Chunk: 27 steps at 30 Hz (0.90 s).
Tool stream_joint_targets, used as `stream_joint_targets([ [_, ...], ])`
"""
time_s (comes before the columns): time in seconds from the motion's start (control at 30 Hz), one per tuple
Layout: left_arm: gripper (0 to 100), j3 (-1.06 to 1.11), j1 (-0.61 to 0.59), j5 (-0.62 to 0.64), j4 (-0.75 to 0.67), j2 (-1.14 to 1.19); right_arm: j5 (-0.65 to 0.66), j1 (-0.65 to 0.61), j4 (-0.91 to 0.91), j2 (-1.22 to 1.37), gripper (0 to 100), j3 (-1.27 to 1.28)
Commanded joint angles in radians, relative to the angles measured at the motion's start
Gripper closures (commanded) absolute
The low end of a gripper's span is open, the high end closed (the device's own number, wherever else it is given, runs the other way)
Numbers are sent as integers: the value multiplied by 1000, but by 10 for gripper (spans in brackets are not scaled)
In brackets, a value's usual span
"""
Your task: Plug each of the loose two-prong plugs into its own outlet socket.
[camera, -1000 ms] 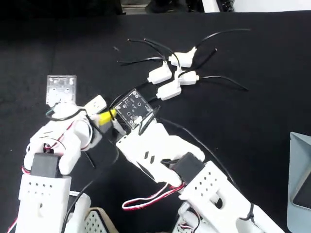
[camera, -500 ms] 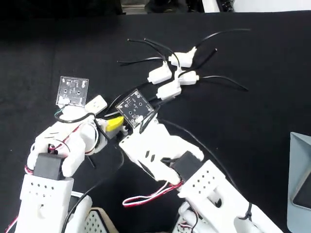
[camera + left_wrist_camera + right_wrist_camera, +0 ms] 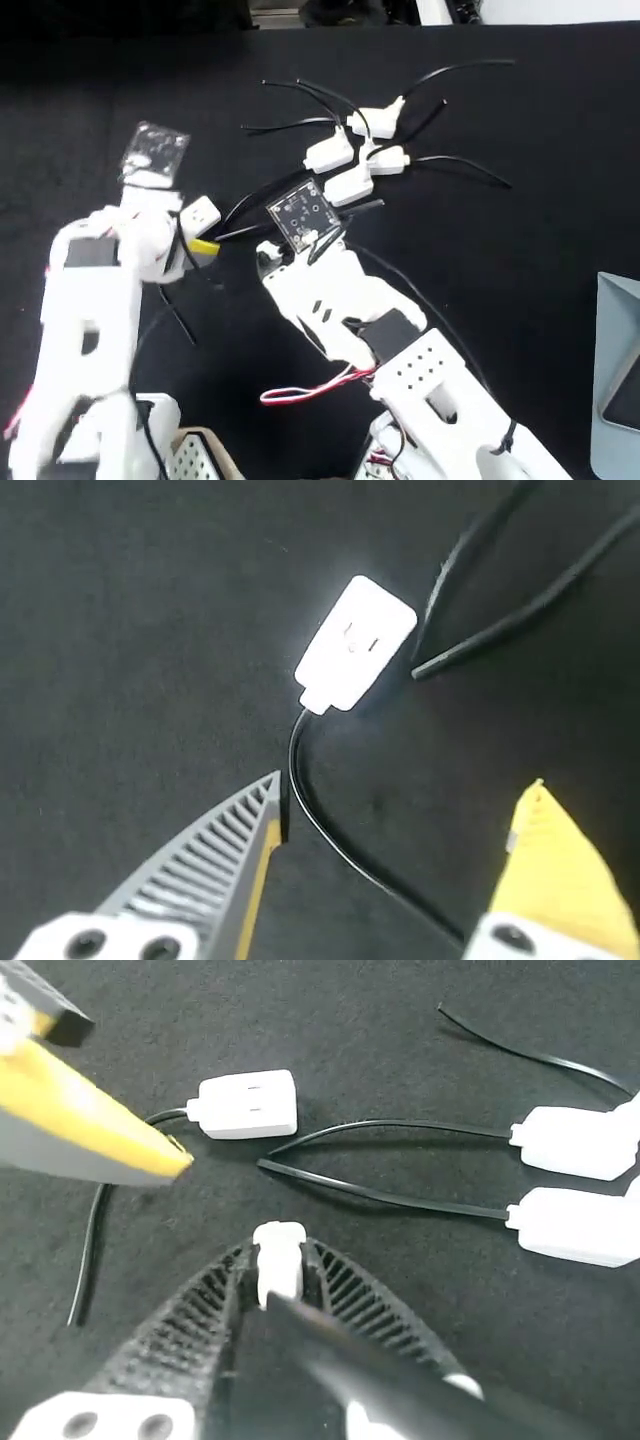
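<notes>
Socket lies between two grippers on the black table (image 3: pixel 520 250).
At left, the left gripper (image 3: pixel 407 780) hangs open just near of the socket (image 3: pixel 357 643); right of it, the right gripper (image 3: pixel 280 1250) clamps a plug (image 3: pixel 279 1275); other corded pieces (image 3: pixel 328 152) lie farther right.

A white rectangular plastic outlet socket (image 3: pixel 355 645) is glowing bright against the matte black table cover (image 3: pixel 120 630) and trailing a thin black cord (image 3: pixel 292 750). The left gripper (image 3: pixel 405 785) is showing one yellow finger and one grey ribbed one. The right gripper (image 3: pixel 278 1250) is showing black ribbed fingers around a small white plug (image 3: pixel 278 1270).
</notes>
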Motion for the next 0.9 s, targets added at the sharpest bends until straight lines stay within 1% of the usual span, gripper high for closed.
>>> stream_joint_targets([
  [0.0, 662, -183, -1, -149, -51, 236, -8, 14, -20, 4, 987, -4],
  [0.17, 661, -275, 1, -219, -160, 459, -8, 14, -21, 4, 987, 15],
  [0.27, 661, -335, 28, -258, -169, 583, -8, 14, -21, 4, 987, 16],
  [0.47, 666, -461, 45, -255, -169, 783, -8, 15, -21, 4, 987, 18],
  [0.7, 777, -608, 47, -258, -164, 974, -8, 37, -21, 4, 987, 18],
  [0.87, 828, -651, 39, -253, -164, 1020, -8, 57, -21, 4, 987, 18],
])
